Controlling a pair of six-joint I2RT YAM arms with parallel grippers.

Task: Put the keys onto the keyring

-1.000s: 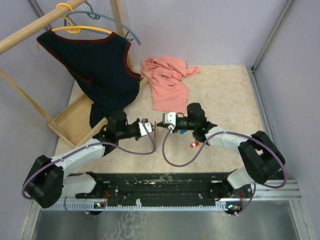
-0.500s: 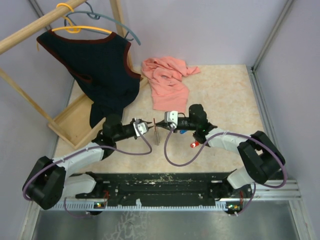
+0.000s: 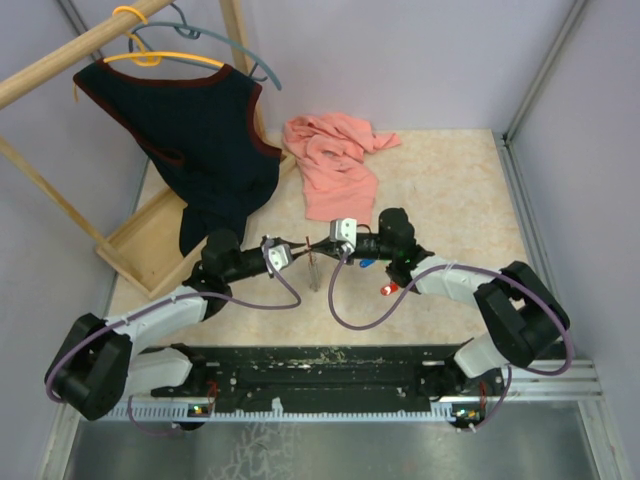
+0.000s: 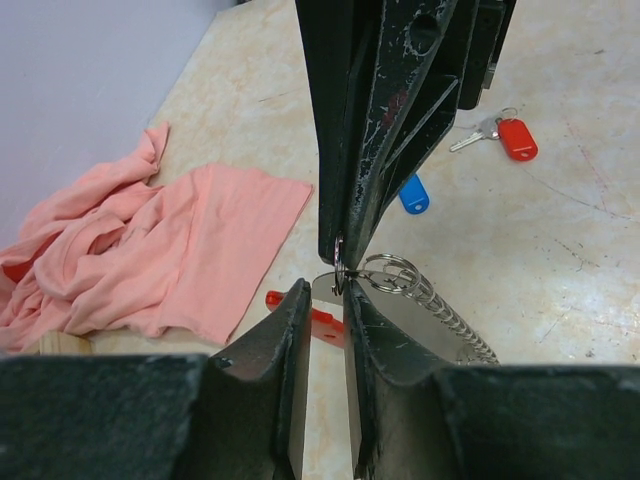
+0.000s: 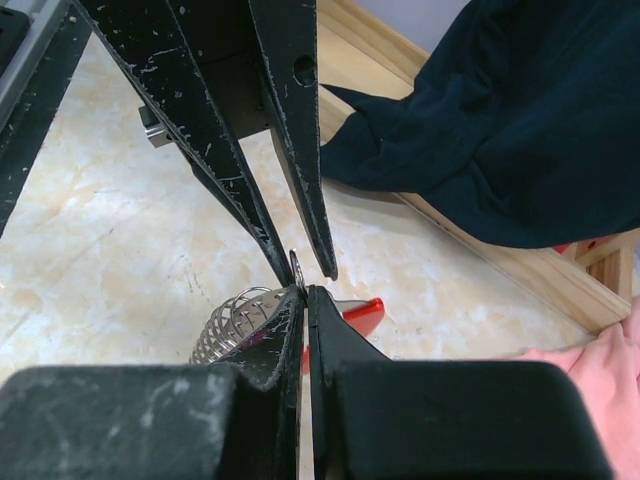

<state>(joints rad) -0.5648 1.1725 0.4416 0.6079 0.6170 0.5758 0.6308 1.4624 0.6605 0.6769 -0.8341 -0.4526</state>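
Note:
The keyring [image 3: 314, 270] hangs between my two grippers, above the table. Its red side [image 4: 322, 322], a metal coil [image 4: 445, 315] and small split rings [image 4: 390, 272] show in the left wrist view. My right gripper [image 3: 319, 247] is shut on a small metal ring [image 5: 297, 268] at the keyring's top. My left gripper [image 3: 297, 249] faces it, jaws a little apart, tips either side of that ring, gripping nothing. A blue key [image 3: 365, 264] and a red key [image 3: 389, 289] lie on the table under the right arm, also seen in the left wrist view, blue [image 4: 412, 195] and red [image 4: 515, 138].
A pink cloth [image 3: 335, 165] lies at the back middle. A dark vest [image 3: 205, 130] hangs on a yellow hanger from a wooden rack, whose base [image 3: 140, 245] is at the left. Purple walls close in the table.
My left gripper has risen a little, still close to the right gripper. The keyring now hangs from the right gripper, which has barely moved.

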